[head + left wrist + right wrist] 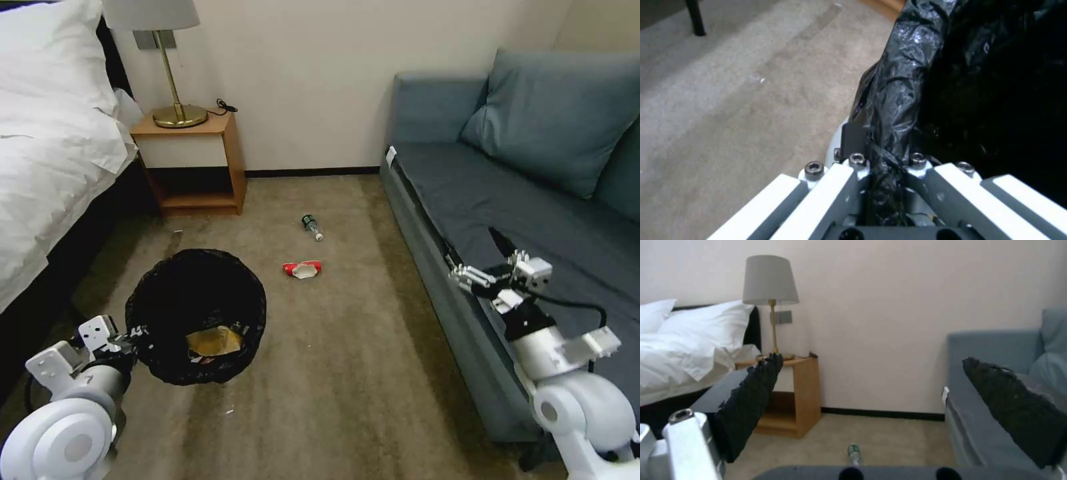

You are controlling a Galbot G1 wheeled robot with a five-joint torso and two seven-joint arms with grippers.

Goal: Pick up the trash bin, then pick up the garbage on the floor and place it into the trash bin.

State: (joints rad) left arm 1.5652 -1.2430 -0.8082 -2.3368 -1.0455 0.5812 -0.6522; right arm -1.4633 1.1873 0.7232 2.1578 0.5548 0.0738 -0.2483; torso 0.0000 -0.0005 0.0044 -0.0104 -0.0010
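My left gripper (882,160) is clamped on the rim of the trash bin (195,313), its fingers pinching the crinkled, glossy black bag (898,90) folded over the edge; my left wrist view shows the plastic bunched into a tight ridge between the white metal links, with a sliver of the bin's white wall beside it, which my head view cannot show. From the head view I see the bin as a round black mouth at my lower left over the short-pile tan carpet (347,373), and deep inside it a crumpled tan paper bag (215,341) and a scrap of something red and white that I cannot make out. Ahead on the carpet lie the crushed red-and-white packet (302,269) and, nearer the wall, the small clear bottle (311,226) with a green label and white cap. My right gripper (479,259) hangs spread wide by the front edge of the grey-blue fabric sofa (467,193), holding nothing; its rough black pads (751,400) frame the bottle (854,453), the wooden nightstand (804,393) and the lamp (770,283), with the bottle partly cut off below.
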